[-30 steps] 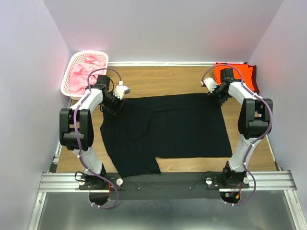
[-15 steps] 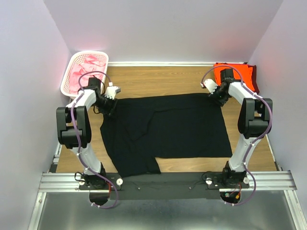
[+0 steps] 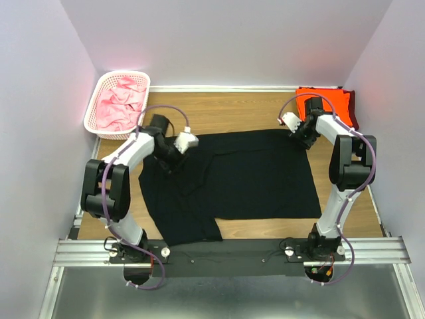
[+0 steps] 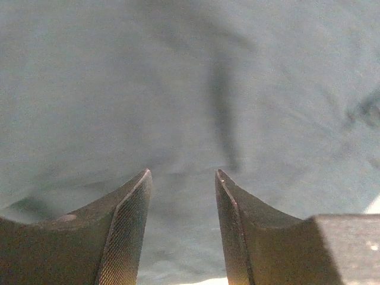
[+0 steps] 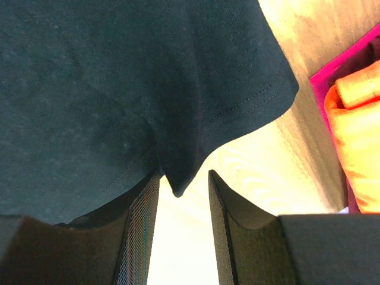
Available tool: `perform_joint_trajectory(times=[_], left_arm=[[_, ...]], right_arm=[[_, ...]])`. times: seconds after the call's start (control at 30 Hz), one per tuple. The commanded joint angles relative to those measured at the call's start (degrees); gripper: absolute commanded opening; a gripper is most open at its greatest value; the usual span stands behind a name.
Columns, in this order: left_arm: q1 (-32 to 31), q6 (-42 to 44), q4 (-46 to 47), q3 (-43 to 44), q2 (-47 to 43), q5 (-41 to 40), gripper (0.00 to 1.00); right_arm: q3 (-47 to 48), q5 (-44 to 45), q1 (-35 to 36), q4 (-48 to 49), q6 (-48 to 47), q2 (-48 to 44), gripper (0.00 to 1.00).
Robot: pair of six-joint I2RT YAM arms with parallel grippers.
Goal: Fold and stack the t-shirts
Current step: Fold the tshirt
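**Black tee laid flat, both grippers half open: what worries me**

The black short-sleeved cloth t-shirt (image 3: 232, 179) lies spread on the wooden table (image 3: 226, 113), a bit wrinkled on its left side. The left gripper (image 4: 181, 173) sits over plain cloth with its jaws partway apart and nothing in them. The right gripper (image 5: 183, 173) is at the far right corner of the hem, also partway apart. The corner's tip shows between the jaws but isn't pinched.

My guess at the risks:
- The right gripper closes on just that tip and the hem slips out mid-fold.
- The left gripper is mid-panel, so it could bunch up a ridge or grab only one layer.
- The folded bright orange t-shirt (image 3: 332, 101) sits near the right arm, so a wide swing could knock it.
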Motion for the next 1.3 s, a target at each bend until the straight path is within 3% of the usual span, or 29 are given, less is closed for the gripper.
perform_joint_trajectory(times=[0.0,0.33,0.57,0.7,0.9,1.0,1.1,1.27], left_arm=[[-4.63,2.23,-0.68,-5.59,-1.94,-4.72,0.57],[-11.05,1.00,2.83,-8.58,-0.80,-6.66,0.60],[-12.02,1.18,3.28,-7.79,0.43,-6.04,0.60],[-12.72,1.53,2.92,-6.91,1.04,-5.69,0.48],[-12.72,1.79,2.31,-7.18,0.96,-6.04,0.15],[-12.72,1.79,1.96,-6.82,0.96,-6.22,0.05],[-12.63,1.71,1.61,-6.39,0.61,-6.39,0.00],[-11.85,2.06,0.46,-4.81,-0.10,-7.01,0.00]], right_arm=[[0.05,0.97,-0.30,-0.78,-1.22,1.25,0.46],[0.84,0.97,-0.39,-0.78,-1.04,2.30,0.41],[0.92,0.97,-0.39,-0.78,-1.04,2.30,0.42],[0.92,0.97,-0.39,-0.78,-1.13,2.39,0.43],[0.92,0.97,-0.48,-0.78,-1.39,2.39,0.45],[1.19,0.97,-0.57,-0.78,-1.48,2.57,0.44],[1.98,0.88,-0.48,-0.78,-1.04,2.74,0.41],[3.21,0.80,-0.57,-0.78,-1.04,1.95,0.38]])
